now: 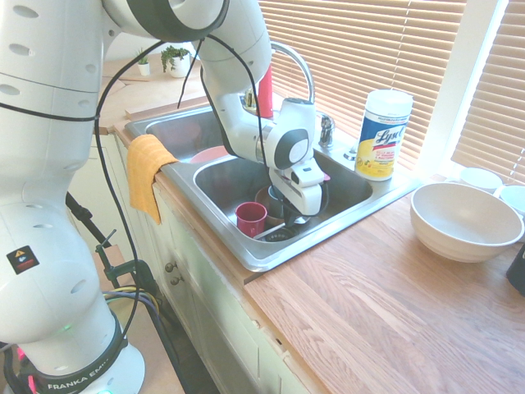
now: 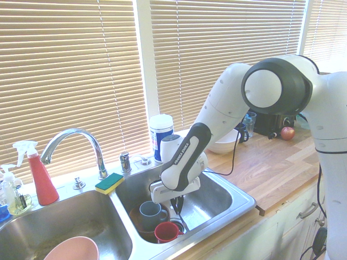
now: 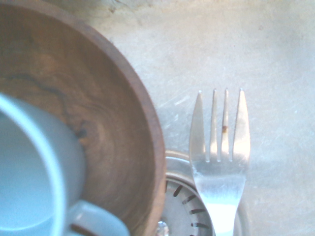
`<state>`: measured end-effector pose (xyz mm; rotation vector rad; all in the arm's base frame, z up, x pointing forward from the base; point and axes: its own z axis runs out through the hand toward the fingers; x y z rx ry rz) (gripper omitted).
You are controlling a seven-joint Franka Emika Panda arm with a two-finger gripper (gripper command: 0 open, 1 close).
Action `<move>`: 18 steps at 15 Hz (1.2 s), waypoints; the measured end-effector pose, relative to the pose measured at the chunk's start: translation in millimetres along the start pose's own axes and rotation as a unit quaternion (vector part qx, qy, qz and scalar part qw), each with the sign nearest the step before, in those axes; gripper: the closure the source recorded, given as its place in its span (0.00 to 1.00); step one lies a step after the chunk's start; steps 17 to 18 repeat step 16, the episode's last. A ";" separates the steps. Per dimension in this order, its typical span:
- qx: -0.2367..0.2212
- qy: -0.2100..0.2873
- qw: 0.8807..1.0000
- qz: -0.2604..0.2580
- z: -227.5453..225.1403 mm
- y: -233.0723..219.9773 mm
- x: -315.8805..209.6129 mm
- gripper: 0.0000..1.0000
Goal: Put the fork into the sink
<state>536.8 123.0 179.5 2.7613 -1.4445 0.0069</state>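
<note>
Down inside the right basin of the steel sink [image 1: 215,131] the gripper [image 1: 289,215] reaches, and the fork [image 3: 219,162] shows in the wrist view rising from the bottom edge, its four shiny tines over the dull scratched sink floor and its neck over the slotted round drain [image 3: 184,204]. Whether the shut fingers pinch the fork or hold nothing, I cannot tell; the white hand hides them in both outside views. Left of the fork in the wrist view a brown wooden bowl [image 3: 98,108] with dark grain holds a pale blue-grey mug [image 3: 29,172], both cut off by the picture edge. Beside the bowl stands a small red cup [image 1: 250,217]. A yellow cloth [image 1: 148,172] hangs over the sink's front rim. On the wooden counter right of the sink rests a big white bowl [image 1: 463,222].
</note>
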 end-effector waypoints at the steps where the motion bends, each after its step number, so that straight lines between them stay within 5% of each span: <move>1: -0.003 -0.002 1.000 0.001 4.8 0.9 2.5 0.00; 12: 0.000 0.000 1.000 0.003 13.5 -1.3 8.0 0.00; 18: 0.024 0.015 1.000 0.002 -33.1 -10.5 10.4 0.00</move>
